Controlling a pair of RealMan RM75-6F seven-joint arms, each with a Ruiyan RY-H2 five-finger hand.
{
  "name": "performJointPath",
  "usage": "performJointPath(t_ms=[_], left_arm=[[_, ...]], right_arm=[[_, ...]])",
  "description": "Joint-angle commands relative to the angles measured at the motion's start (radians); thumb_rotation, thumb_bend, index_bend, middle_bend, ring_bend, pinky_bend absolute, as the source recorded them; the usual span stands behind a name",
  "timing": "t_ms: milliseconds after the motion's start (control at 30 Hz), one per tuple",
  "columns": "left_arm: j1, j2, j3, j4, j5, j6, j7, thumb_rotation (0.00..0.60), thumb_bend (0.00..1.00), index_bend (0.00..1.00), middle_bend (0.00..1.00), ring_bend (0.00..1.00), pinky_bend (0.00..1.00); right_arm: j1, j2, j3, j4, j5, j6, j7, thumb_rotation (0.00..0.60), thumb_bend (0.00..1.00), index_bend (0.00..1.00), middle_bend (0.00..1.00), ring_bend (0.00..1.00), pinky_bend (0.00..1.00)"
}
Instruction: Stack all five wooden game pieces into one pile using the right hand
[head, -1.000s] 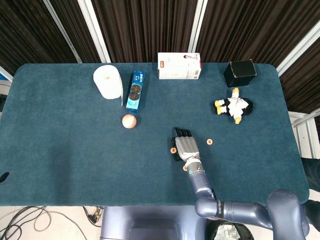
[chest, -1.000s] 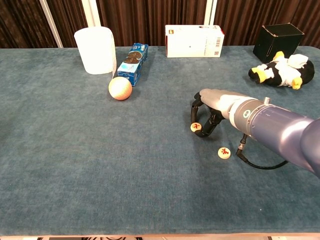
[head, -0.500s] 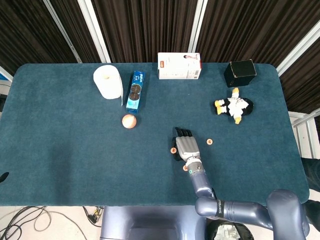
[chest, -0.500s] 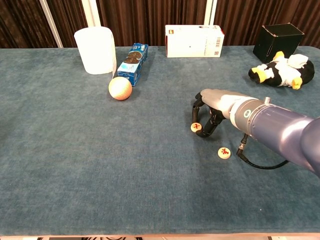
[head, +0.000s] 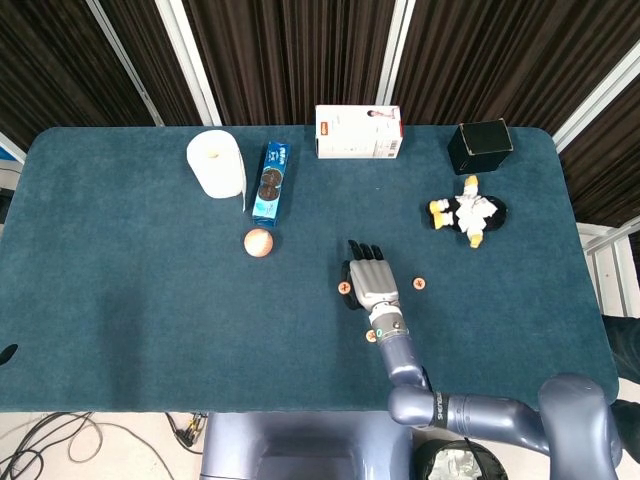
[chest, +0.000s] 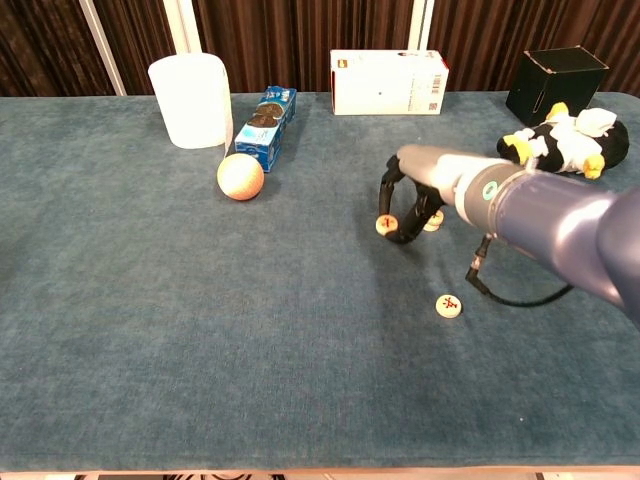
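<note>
My right hand (head: 371, 281) (chest: 412, 196) hovers over the middle right of the table, fingers curled downward. It pinches a round wooden piece (head: 344, 288) (chest: 386, 224) with a red mark between thumb and a finger, lifted off the cloth. A second piece (head: 420, 284) (chest: 433, 223) lies partly hidden behind the fingers in the chest view. A third piece (head: 371, 336) (chest: 449, 306) lies nearer the front edge, under the forearm in the head view. A fourth piece lies to the right of the hand in the head view. The left hand is out of both views but for a fingertip at the left edge of the head view.
At the back stand a paper roll (head: 216, 164), a blue cookie pack (head: 270, 183), a white box (head: 358, 132) and a black box (head: 480, 147). A small orange ball (head: 258, 242) lies left of the hand, a plush penguin (head: 467, 214) to its right.
The right hand has risen and moved toward the back of the table, carrying the pinched piece off the cloth. The piece behind the fingers now shows in the chest view.
</note>
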Motion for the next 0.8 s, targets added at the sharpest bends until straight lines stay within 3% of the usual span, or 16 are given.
performJointPath(t_ms=[33, 800], left_arm=[[0.001, 0.001, 0.0, 0.0, 0.001, 0.001, -0.003, 0.6, 0.11, 0.02, 0.0, 0.0, 0.0], [0.001, -0.002, -0.004, 0.001, -0.007, 0.003, 0.002, 0.6, 0.11, 0.01, 0.0, 0.0, 0.0]], right_arm=[[0.015, 0.01, 0.021, 0.019, 0.033, 0.001, -0.016, 0.6, 0.41, 0.51, 0.0, 0.0, 0.0], [0.017, 0.05, 0.016, 0.075, 0.109, -0.037, -0.014, 0.6, 0.41, 0.51, 0.0, 0.0, 0.0]])
